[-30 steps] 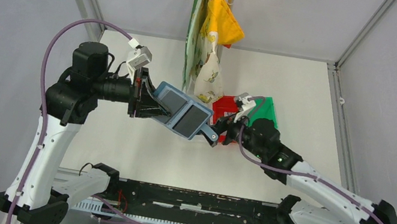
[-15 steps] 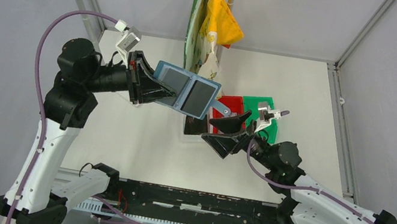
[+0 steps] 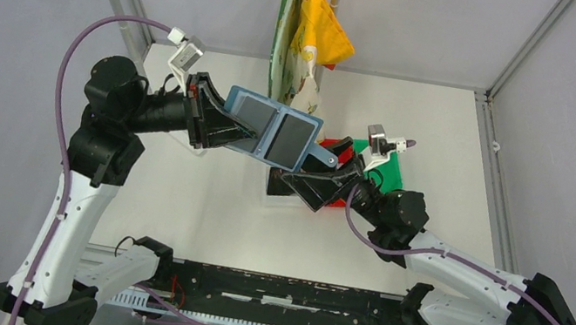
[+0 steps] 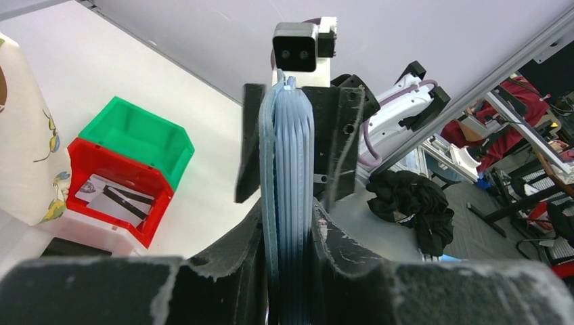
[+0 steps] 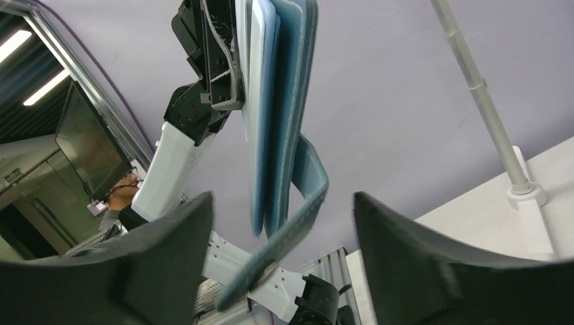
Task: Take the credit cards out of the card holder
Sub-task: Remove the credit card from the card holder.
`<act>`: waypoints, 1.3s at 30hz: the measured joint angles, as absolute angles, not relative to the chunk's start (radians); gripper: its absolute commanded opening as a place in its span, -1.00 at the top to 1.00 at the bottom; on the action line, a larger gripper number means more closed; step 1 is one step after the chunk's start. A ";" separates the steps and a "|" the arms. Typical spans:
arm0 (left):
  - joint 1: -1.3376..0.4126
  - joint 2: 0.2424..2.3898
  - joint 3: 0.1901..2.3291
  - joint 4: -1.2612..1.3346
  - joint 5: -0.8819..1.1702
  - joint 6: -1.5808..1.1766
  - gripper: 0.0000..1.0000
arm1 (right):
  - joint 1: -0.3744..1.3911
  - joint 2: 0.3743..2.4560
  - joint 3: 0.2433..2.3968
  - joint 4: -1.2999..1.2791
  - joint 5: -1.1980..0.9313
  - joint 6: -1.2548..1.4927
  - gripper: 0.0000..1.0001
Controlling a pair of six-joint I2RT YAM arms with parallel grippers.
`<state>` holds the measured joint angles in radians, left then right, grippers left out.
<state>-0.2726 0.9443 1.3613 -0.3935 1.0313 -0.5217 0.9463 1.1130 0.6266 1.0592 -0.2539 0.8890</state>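
Observation:
My left gripper (image 3: pixel 216 121) is shut on one edge of the teal card holder (image 3: pixel 271 129) and holds it unfolded in the air. Two dark credit cards (image 3: pixel 255 114) show in its pockets. The left wrist view has the holder (image 4: pixel 291 162) edge-on between my fingers (image 4: pixel 338 244). My right gripper (image 3: pixel 321 169) is open just below and right of the holder, its jaws on either side of the hanging tab (image 3: pixel 322 158) without touching it. From the right wrist, the tab (image 5: pixel 298 217) dangles between the spread fingers (image 5: pixel 156 264). A dark thing (image 3: pixel 277 183) lies in a clear bin beneath.
A red bin (image 3: pixel 330 154) holding pale cards (image 4: pixel 112 196) and a green bin (image 3: pixel 389 169) stand behind the right gripper. Cloth bags (image 3: pixel 309 42) hang from a rail above the table's middle, close behind the holder. Frame posts line the table edges.
The left arm lifted the holder up and back, and is still moving slowly. The right gripper rose, still open, under the tab.

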 measured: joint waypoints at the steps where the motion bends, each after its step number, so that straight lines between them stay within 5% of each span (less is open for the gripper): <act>1: -0.273 0.943 1.357 -0.394 1.032 -0.522 0.95 | 0.947 1.119 0.632 1.060 -0.254 0.890 -0.11; 4: -0.273 0.939 1.346 -0.405 1.032 -0.519 0.56 | 0.947 1.122 0.651 1.041 -0.255 0.890 0.54; 7: -0.273 0.938 1.345 -0.439 1.031 -0.494 -0.56 | 0.947 1.093 0.655 0.983 -0.254 0.863 0.86; 9: -0.273 0.940 1.347 -0.488 1.026 -0.433 -0.82 | 0.947 1.066 0.662 0.891 -0.258 0.827 0.98; 24: -0.273 0.921 1.426 -0.905 0.921 0.155 -0.81 | 0.947 1.084 1.022 -0.038 -0.446 0.349 0.96; 39: -0.273 0.995 1.345 -1.232 0.980 0.631 -0.71 | 1.000 1.264 1.151 -0.368 -0.582 0.158 0.99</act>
<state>-0.2726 0.9955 1.3449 -1.2320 0.9798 0.6312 0.9997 1.2644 1.1507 -0.3683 -0.5816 0.1581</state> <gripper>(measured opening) 0.867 0.032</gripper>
